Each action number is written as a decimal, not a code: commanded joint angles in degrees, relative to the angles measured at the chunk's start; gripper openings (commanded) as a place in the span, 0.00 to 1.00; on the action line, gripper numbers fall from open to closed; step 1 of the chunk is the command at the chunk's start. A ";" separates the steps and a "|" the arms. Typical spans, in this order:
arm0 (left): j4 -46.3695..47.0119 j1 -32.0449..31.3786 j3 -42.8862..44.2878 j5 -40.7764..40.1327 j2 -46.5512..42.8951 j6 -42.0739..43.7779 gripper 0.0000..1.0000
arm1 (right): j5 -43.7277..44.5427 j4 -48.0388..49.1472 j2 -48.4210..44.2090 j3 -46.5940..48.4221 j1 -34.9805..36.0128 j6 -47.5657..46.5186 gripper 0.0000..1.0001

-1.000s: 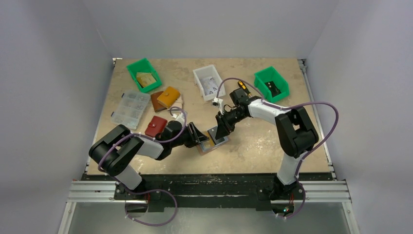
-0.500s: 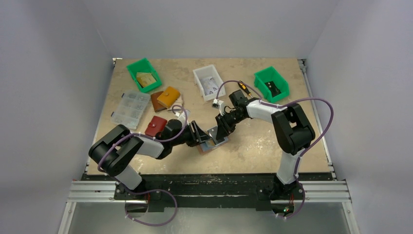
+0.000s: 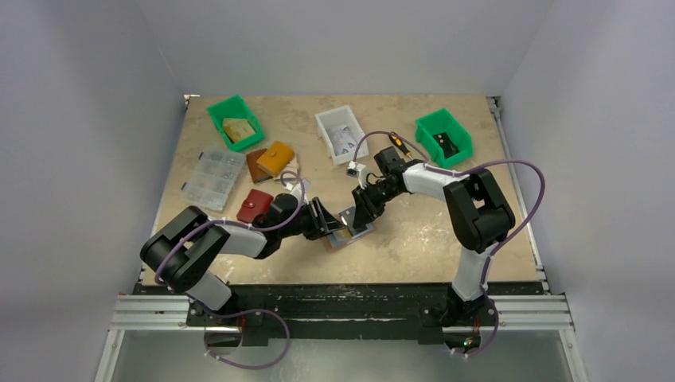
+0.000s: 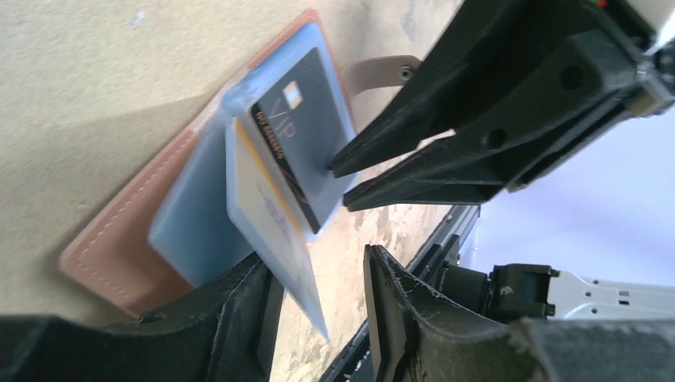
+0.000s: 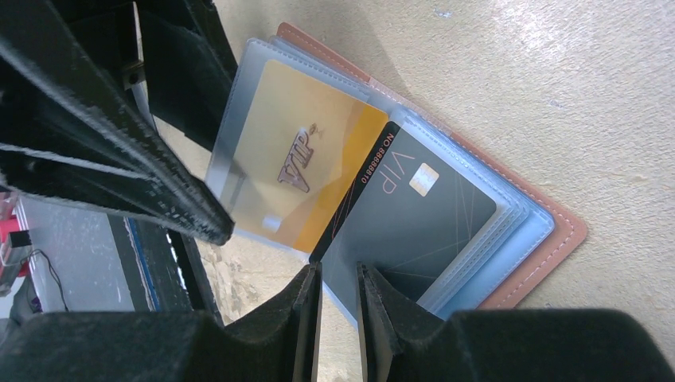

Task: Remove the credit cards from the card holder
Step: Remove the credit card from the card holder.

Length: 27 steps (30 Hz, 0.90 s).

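**Top view:** the card holder lies open mid-desk. Both arms reach low and inward over it, the left pincer and right pincer nearly tip to tip.

**Left wrist view:** a clear sleeve carrying the gold card stands between the left pincer's parted fingers and leans on one. The right pincer, slightly apart, straddles the free edge of the dark grey card without pinching it.

**Right wrist view:** neither of the credit cards is clear of the holder. They look thin, stiff and slick, so each is probably best nipped at its exposed edge while the floppy sleeve is held back.
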 commanded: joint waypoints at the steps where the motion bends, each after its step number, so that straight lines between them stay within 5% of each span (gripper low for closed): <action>1: -5.67 0.17 1.98 -3.18 -1.08 1.56 0.44 | 0.95 0.63 0.23 0.46 0.03 0.11 0.29; 9: -8.36 0.28 1.44 -6.27 -1.90 1.21 0.30 | 0.73 0.39 0.32 0.58 0.03 -0.06 0.29; 12: -6.03 0.51 0.97 -5.24 -1.76 1.72 0.00 | -0.16 -0.04 0.27 0.76 0.04 -0.47 0.29; 22: 4.20 0.79 0.24 1.13 -5.35 9.46 0.00 | -16.27 -8.13 -5.16 3.24 0.04 -10.66 0.37; 27: 8.37 0.86 -0.05 2.68 -8.11 10.41 0.00 | -13.18 -4.98 -5.66 2.83 -0.15 -6.70 0.37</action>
